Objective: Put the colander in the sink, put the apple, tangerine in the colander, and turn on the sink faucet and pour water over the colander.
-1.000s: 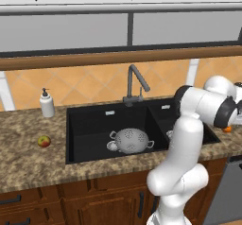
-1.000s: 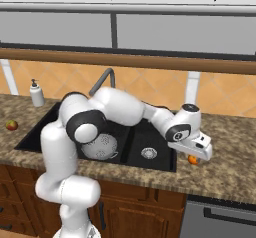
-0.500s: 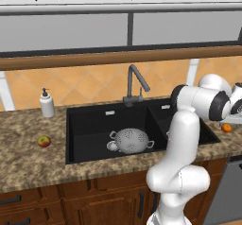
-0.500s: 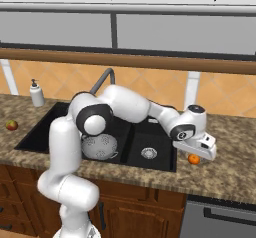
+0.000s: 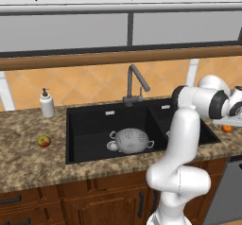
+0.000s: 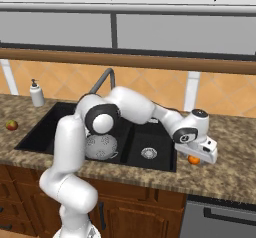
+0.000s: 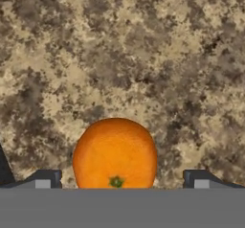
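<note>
A: Over the last second the jaws [image 7: 119, 179] dropped over the small bright-orange round tangerine [image 7: 115, 153] on the speckled stone bench [image 7: 143, 54], right of the matte black double sink [image 6: 150, 132].

B: Spread wide, straddling the fruit, nothing gripped. Clench next, I'd judge.

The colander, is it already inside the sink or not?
Inside. The colander sits in the larger basin of the sink, empty; the apple lies on the counter.

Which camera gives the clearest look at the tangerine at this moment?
The hand view: the tangerine sits large and sharp on the granite counter, between the open gripper tips. The right base view shows only an orange sliver under the hand; the left base view shows a small orange patch at the right edge.
</note>
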